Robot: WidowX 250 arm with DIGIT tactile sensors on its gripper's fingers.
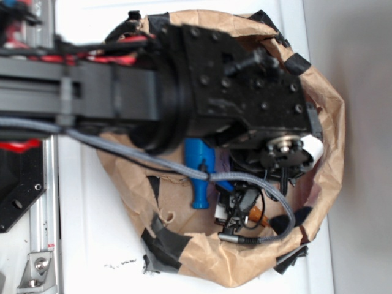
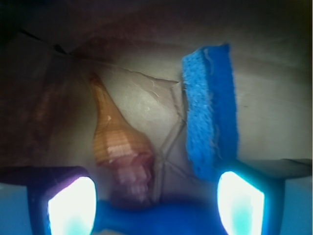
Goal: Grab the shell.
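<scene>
In the wrist view the shell (image 2: 117, 139), glossy orange-brown with a paler ribbed end, lies on brown paper. Its pointed tip faces away and its whorled end reaches into the gap between my fingers, nearer the left one. My gripper (image 2: 155, 204) is open, with a pad on either side and nothing clamped. The exterior view shows the gripper (image 1: 246, 207) lowered into a crumpled paper nest, with only an orange sliver of the shell (image 1: 260, 215) showing beside it.
A blue sponge (image 2: 210, 115) stands just right of the shell, close to my right finger. A blue bottle (image 1: 199, 171) lies left of the gripper. The brown paper nest's taped rim (image 1: 334, 141) rings everything. A grey cable (image 1: 122, 150) crosses the arm.
</scene>
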